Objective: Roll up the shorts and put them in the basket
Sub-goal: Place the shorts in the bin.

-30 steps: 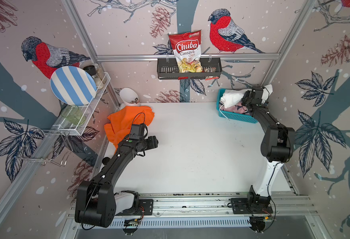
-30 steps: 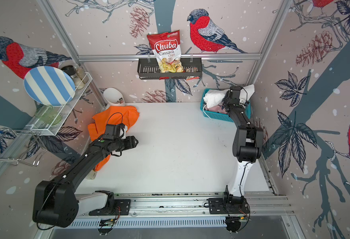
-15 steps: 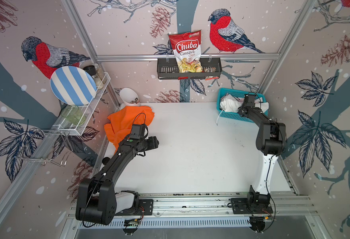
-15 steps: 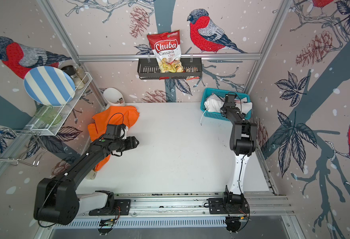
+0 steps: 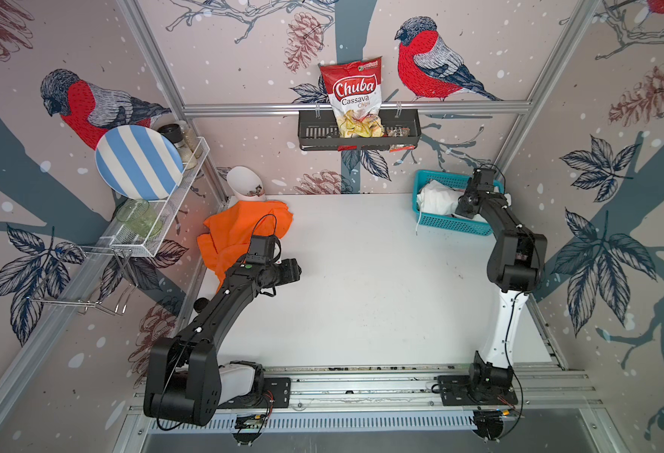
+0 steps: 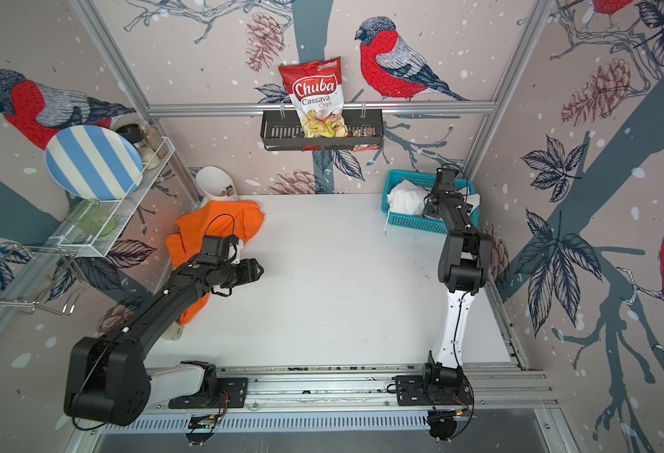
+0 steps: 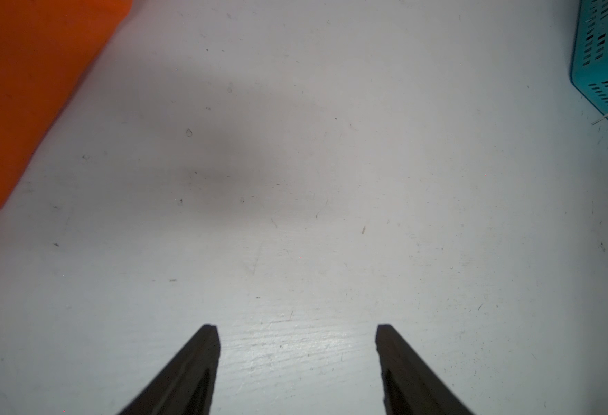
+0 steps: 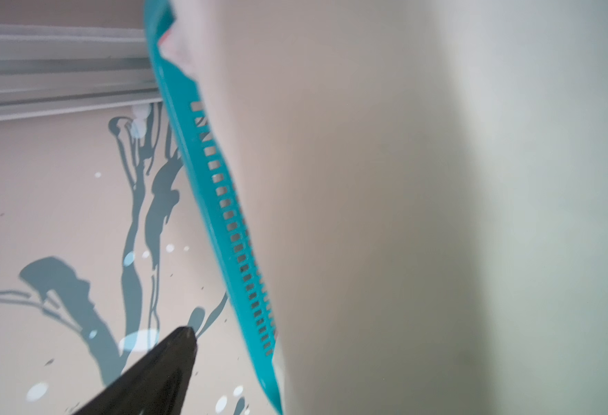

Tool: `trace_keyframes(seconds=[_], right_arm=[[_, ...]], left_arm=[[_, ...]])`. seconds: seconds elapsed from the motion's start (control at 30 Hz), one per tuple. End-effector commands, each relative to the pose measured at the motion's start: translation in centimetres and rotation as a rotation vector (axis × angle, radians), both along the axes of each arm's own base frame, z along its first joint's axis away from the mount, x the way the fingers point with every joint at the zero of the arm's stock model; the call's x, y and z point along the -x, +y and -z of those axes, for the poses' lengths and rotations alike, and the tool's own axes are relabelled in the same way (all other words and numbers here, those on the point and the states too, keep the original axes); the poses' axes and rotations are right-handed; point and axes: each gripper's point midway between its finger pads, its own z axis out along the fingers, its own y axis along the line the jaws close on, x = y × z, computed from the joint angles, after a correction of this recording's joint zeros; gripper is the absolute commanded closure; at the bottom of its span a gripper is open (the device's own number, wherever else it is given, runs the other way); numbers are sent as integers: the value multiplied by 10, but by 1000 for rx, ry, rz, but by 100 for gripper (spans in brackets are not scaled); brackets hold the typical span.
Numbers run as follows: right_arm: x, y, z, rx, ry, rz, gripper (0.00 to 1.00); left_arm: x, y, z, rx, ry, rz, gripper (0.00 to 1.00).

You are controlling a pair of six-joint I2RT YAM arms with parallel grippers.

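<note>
The orange shorts (image 5: 240, 231) lie crumpled at the table's back left, also in the left wrist view (image 7: 26, 90). My left gripper (image 7: 297, 327) hovers open over bare table just right of them, with nothing between its fingers. The white shorts (image 5: 438, 198) lie bundled in the teal basket (image 5: 452, 226) at the back right. My right gripper (image 5: 464, 207) is down in the basket against that bundle. In the right wrist view, white cloth (image 8: 421, 215) fills most of the picture. One finger (image 8: 158, 373) stands far out to the side, and the cloth hides the other.
A white drawstring (image 5: 418, 221) hangs over the basket's front left corner. A white cup (image 5: 245, 187) lies at the back left corner behind the orange shorts. On the walls are a wire shelf with a striped plate (image 5: 138, 162) and a black rack with a chips bag (image 5: 355, 104).
My right gripper came down from above the basket with the white shorts, set them in it and spread its jaws. The left arm has stayed put.
</note>
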Motion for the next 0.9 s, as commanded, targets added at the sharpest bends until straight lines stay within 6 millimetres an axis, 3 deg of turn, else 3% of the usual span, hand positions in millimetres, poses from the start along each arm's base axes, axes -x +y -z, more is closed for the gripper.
trace_keyframes(seconds=[0.0,0.13,0.27,0.43,0.53,0.73,0.8,0.87], right_arm=[[12,2,-33,-34,15,-52,0],[35,-3,-47,-63,65,-67,0],[51,-12,-48,-47,86,-78,0],[44,-31,-50,29,45,-101,0],[28,-43,-27,64,50,-125,0],[0,-50,65,53,145,-222,0],[-4,-46,81,27,177,-257,0],[-9,-44,76,50,170,-280,0]], left_arm=[[-3,2,-4,-10,-23,6,29],[-3,1,-6,-7,-32,8,29],[-3,0,-7,-3,-34,11,28],[-3,-1,-7,3,-34,14,28],[-3,-1,-6,3,-31,16,28],[-3,1,-5,-6,-28,9,28],[-3,2,-4,-11,-25,6,29],[-3,2,-5,-11,-27,6,28]])
